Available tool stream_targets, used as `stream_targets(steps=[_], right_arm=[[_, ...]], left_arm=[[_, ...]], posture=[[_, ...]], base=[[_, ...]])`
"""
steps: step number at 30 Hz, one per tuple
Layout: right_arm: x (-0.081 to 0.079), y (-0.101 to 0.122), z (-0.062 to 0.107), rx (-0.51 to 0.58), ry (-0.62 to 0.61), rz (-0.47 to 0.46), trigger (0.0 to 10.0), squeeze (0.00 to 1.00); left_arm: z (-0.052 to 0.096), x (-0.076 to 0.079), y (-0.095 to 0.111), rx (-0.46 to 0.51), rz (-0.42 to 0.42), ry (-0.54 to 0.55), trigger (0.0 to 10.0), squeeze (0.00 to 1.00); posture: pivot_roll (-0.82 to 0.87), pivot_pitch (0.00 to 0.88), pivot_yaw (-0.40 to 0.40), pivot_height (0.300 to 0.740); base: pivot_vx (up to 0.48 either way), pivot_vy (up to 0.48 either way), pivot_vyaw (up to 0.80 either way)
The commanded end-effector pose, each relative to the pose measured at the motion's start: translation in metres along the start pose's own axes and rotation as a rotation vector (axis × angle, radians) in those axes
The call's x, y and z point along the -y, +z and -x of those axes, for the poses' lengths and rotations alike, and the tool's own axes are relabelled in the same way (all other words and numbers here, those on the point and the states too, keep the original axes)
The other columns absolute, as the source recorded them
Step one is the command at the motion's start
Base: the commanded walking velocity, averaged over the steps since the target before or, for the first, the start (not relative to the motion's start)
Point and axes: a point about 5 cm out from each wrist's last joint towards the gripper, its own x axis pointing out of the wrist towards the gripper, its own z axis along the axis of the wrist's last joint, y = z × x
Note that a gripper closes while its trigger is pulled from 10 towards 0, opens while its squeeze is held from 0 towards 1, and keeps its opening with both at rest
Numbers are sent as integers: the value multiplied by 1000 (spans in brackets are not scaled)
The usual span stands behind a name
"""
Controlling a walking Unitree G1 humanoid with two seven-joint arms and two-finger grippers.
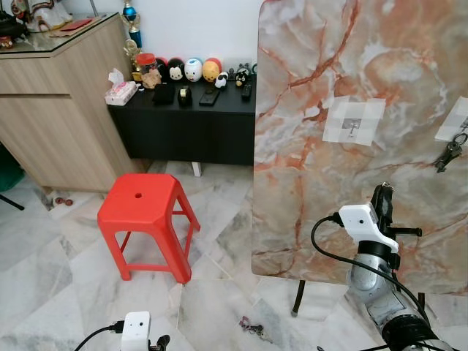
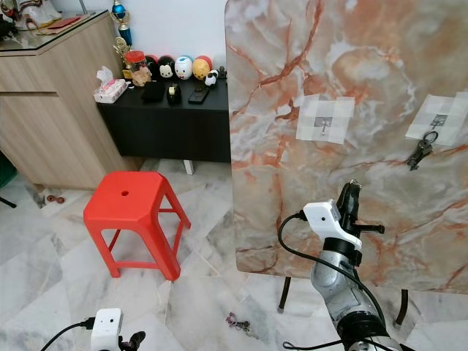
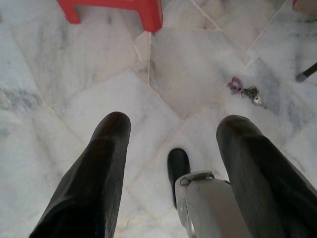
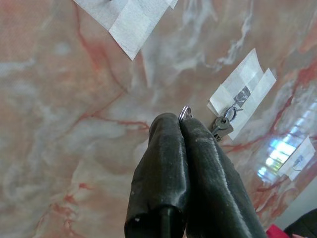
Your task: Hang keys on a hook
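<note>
In the left eye view, the right gripper point(image 1: 382, 196) is raised in front of an upright marble slab point(image 1: 307, 153), below and right of a taped hook point(image 1: 353, 129) that carries nothing. A set of keys point(image 1: 447, 154) hangs from another taped hook at the picture's right edge. A second bunch of keys point(image 1: 252, 326) lies on the floor point(image 1: 66, 292) near the slab's foot, right of a red stool point(image 1: 145, 219).

In the right eye view, the bare hook point(image 2: 323, 124) lies up and slightly left of the right gripper point(image 2: 351, 196).

In the left wrist view, the left gripper point(image 3: 171, 144) is spread wide, high over the floor; the fallen keys point(image 3: 246, 91) lie far below its fingers, off to the right.

In the right wrist view, the right gripper point(image 4: 179, 123) is closed, and a small metal ring point(image 4: 184, 112) peeps out at its tips. Whether that ring carries keys cannot be told.
</note>
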Motion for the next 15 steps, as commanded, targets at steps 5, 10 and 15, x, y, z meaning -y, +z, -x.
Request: stream_targets(steps=[5,10,15], right_arm=[[-2,1,-1,-7,11,-12,10000,0],[-4,1,0,-4,21,-10,10000,0],[-6,1,0,-6,30,-16,10000,0]], left_arm=[[1,-3,-2,-6,7,9,10000,0],[1,-4,-1,-3,5,8,10000,0],[1,-3,-1,-2,7,0,10000,0]], posture=[[-5,0,30,740],[-2,0,29,740],[-2,0,29,740]], base=[[0,0,0],[0,0,0],[0,0,0]])
